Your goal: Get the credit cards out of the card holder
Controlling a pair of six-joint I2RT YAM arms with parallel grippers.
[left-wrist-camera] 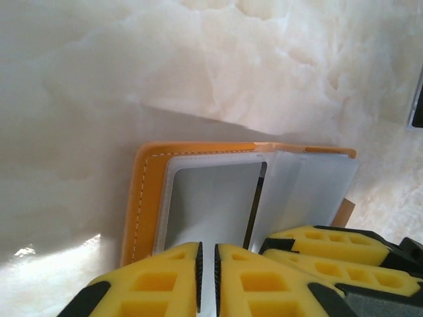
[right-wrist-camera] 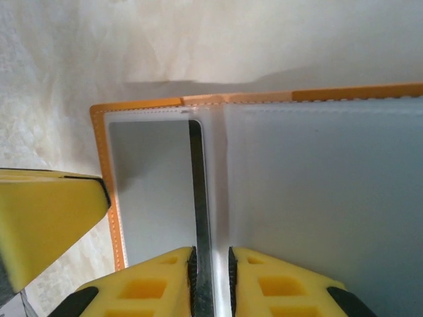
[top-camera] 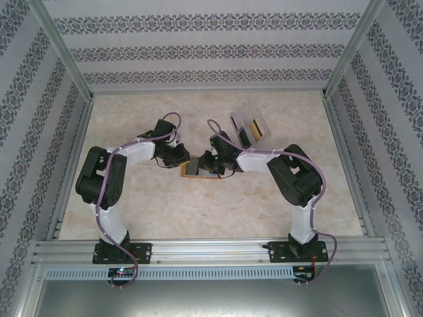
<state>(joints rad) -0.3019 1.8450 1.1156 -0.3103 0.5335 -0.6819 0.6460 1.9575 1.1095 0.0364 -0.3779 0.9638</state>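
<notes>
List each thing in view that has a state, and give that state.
card holder, lying open
left gripper, slightly open over the card holder
right gripper, partly open over a thin dark strip inside it
clear box, holding something dark and gold

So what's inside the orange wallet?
Frosted grey pockets line the card holder. One dark card shows as a thin edge in a slot. The rest of it, and any other cards, are hidden behind the pockets.
</notes>
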